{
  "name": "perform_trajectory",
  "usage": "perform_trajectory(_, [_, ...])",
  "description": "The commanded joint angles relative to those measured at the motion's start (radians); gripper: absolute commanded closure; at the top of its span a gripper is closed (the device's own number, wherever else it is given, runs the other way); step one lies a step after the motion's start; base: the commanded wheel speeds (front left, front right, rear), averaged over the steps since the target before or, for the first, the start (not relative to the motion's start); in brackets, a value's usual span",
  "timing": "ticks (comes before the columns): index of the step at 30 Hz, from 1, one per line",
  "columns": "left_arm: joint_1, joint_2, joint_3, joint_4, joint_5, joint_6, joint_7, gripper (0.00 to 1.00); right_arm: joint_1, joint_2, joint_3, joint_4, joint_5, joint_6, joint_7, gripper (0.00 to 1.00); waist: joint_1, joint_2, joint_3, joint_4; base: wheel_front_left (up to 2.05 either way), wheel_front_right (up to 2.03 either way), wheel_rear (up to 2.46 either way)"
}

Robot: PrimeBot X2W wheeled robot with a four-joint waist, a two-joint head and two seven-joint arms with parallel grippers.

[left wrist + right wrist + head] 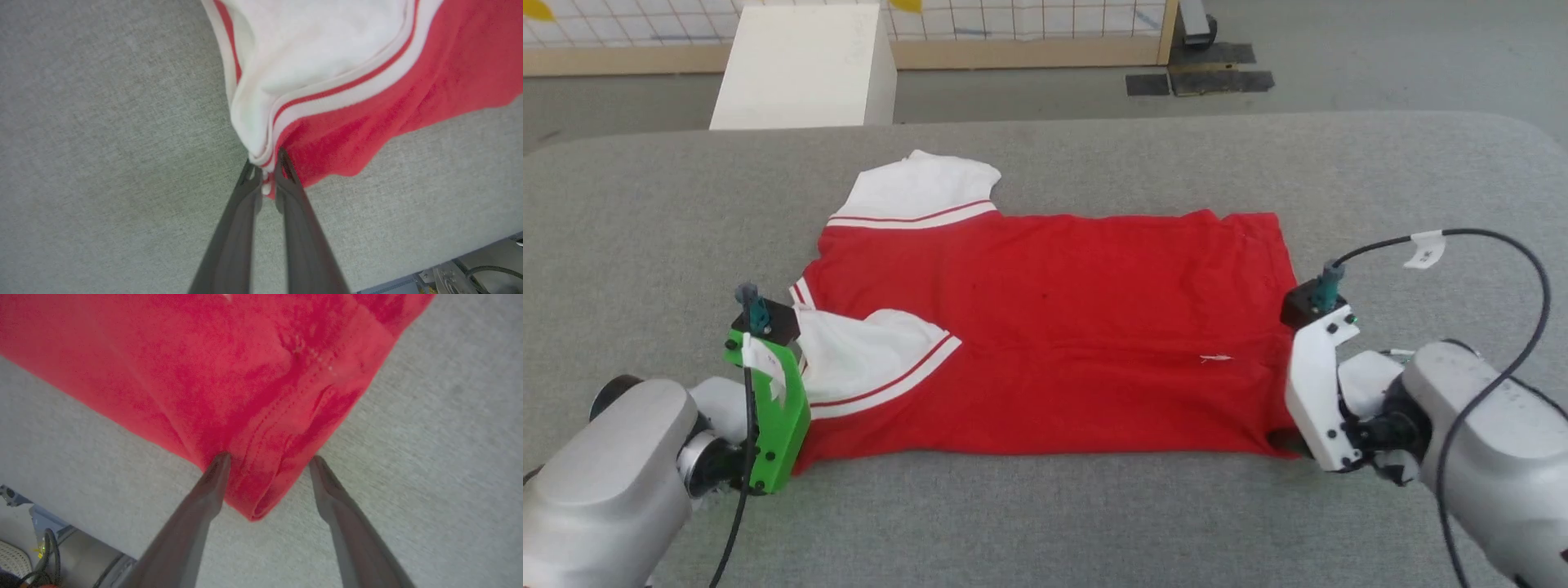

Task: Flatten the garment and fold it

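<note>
While left gripper (265, 164) pinches one white sleeve (310, 53) and right gripper (269, 459) gapes, we list one soft red jersey T-shirt (1054, 327).

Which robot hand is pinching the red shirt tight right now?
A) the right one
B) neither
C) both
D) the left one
D: the left gripper has its fingers shut on the white-trimmed corner of the garment, while the right gripper stands open with the red hem corner loose between its fingers.
</note>
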Motion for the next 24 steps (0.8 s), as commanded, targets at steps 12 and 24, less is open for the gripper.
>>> perform_trajectory(12, [-0.027, 0.021, -0.053, 0.035, -0.036, -0.002, -0.041, 1.00, 0.009, 0.050, 0.085, 0.114, 0.002, -0.002, -0.080, 1.00, 0.0000, 0.0000, 0.006, -0.002, 0.00, 0.00, 0.00])
perform_trajectory(24, [0.053, 0.057, -0.036, -0.021, -0.110, -0.002, -0.181, 1.00, 0.012, -0.056, 0.134, -0.053, 0.064, -0.002, -0.272, 1.00, 0.0000, 0.0000, -0.105, -0.011, 0.00, 0.00, 0.00])
